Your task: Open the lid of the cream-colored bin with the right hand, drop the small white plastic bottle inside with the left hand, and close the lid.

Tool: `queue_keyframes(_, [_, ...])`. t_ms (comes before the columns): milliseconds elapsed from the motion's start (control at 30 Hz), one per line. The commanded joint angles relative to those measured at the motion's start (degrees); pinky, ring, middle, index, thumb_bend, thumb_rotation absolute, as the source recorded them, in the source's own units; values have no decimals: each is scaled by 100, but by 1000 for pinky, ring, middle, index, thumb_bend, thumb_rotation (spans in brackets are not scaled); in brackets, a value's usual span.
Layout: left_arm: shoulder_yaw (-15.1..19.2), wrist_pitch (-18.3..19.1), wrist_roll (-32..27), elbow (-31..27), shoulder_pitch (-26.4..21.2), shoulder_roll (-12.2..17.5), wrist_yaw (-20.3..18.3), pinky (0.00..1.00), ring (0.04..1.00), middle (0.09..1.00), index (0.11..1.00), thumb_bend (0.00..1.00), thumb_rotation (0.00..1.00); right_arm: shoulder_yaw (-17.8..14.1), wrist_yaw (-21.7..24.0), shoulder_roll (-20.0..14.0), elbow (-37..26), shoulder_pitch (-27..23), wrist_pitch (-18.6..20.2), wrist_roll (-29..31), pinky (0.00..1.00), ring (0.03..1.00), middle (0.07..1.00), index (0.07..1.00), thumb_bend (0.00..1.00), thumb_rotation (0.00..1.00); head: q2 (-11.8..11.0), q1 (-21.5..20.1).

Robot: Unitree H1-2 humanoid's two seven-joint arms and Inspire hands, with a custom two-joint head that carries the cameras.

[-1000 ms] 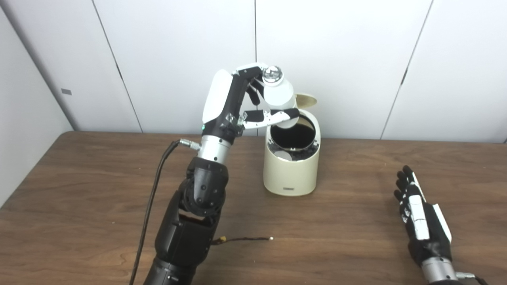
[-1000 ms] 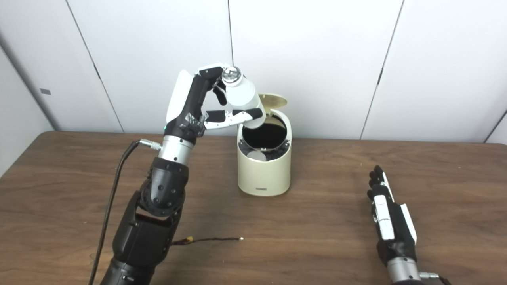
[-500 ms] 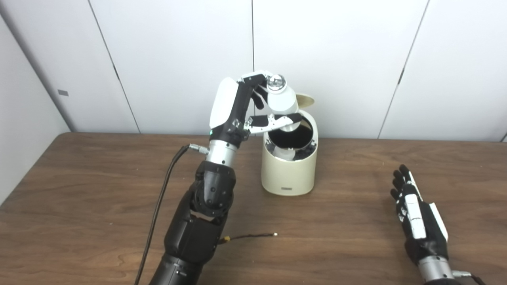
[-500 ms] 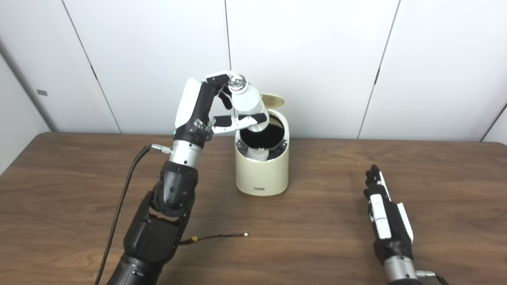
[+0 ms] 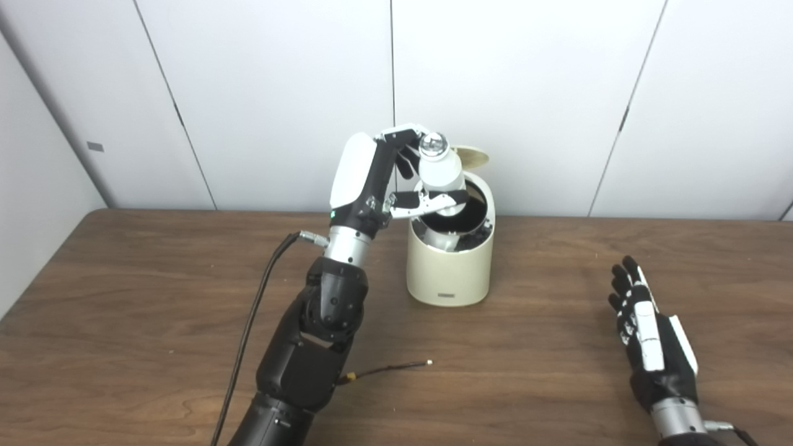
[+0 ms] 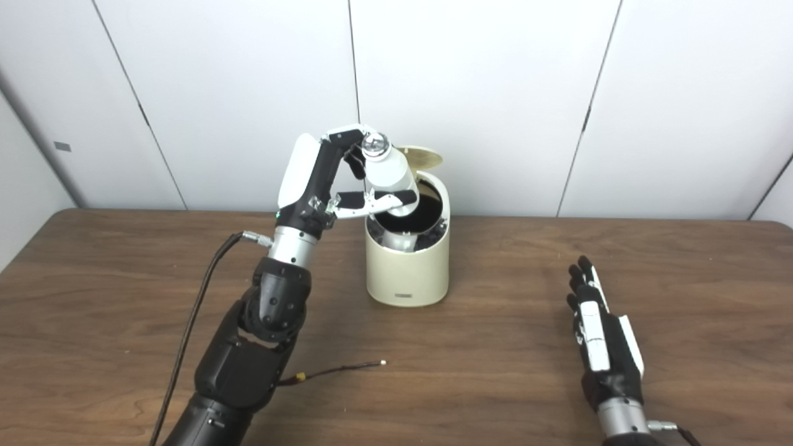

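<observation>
The left hand (image 5: 378, 179) pinches a white bottle (image 5: 440, 176) between fingers and thumb, holding it tilted over the mouth of the cream bin (image 5: 449, 272), whose lid (image 5: 469, 157) stands raised at the back; the right hand (image 5: 650, 341) hovers spread and empty above the wooden desk (image 5: 557, 384), well apart from the bin

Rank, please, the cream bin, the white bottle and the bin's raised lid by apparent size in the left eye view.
1. cream bin
2. white bottle, partly covered by the left hand
3. lid, seen almost edge-on and partly hidden, so it only looks smallest.
</observation>
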Motion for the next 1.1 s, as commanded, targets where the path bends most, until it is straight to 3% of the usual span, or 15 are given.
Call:
queue_keyframes(0, [12, -171, 101, -23, -346, 70, 201, 339, 427, 505, 482, 475, 0, 51, -3, 128, 177, 24, -277, 42, 1000, 1000, 984, 991, 612, 979, 2, -4])
queue_keyframes(1067, [-81, -857, 170, 959, -468, 109, 788, 332, 430, 507, 495, 474, 0, 26, -40, 194, 301, -22, -404, 60, 1000, 1000, 989, 995, 616, 975, -27, -4])
